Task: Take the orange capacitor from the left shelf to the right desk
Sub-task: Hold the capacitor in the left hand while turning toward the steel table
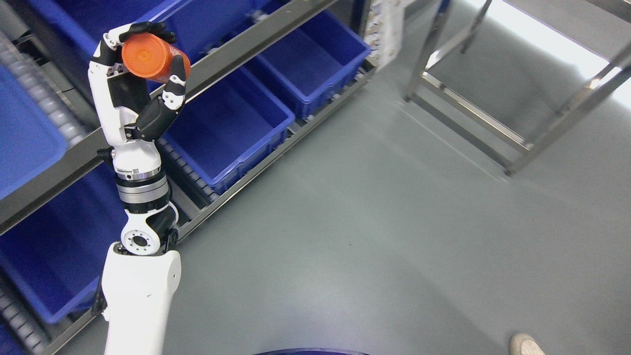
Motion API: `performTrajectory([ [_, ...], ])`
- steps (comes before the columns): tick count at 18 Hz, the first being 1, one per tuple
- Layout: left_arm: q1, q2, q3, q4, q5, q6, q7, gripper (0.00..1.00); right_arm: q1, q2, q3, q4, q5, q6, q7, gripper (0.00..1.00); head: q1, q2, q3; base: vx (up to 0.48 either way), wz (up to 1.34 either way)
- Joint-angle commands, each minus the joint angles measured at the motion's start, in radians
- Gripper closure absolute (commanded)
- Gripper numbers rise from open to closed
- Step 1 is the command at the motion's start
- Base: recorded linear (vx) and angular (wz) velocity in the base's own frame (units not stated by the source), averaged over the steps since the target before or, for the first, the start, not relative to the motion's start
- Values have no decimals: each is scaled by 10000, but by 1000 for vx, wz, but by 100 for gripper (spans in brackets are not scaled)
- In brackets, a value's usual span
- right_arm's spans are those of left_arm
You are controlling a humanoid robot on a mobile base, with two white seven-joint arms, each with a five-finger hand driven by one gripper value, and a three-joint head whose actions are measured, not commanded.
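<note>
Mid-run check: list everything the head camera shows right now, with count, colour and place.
orange capacitor: one, orange cylinder, upper left, held in front of the shelf
blue bins: several, blue, on the shelf levels at left; the two in clear view look empty
shelf: one, grey metal with roller tracks, left side
metal frame: one, grey legs and bars, upper right
floor: grey, centre and right
shoe tip: one, pale, bottom right corner, a person's
left hand: one, white and black, fingers closed around the capacitor, arm rising from lower left
</note>
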Motion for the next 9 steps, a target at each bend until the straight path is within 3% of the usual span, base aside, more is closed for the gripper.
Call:
performTrajectory([
  [1, 337, 174, -186, -158, 0, 0, 2, 97, -18, -174, -107, -338, 46, -11, 13, 0, 0, 0, 0, -11, -1076],
  [5, 643, 174, -598, -158, 0, 0, 2, 97, -18, -174, -107, -338, 46, -11, 13, 0, 0, 0, 0, 54, -849],
  [9, 1012, 174, -1902, -158, -15, 0, -44, 97, -18, -174, -107, -338, 46, -11, 13, 0, 0, 1, 0, 160, -660],
])
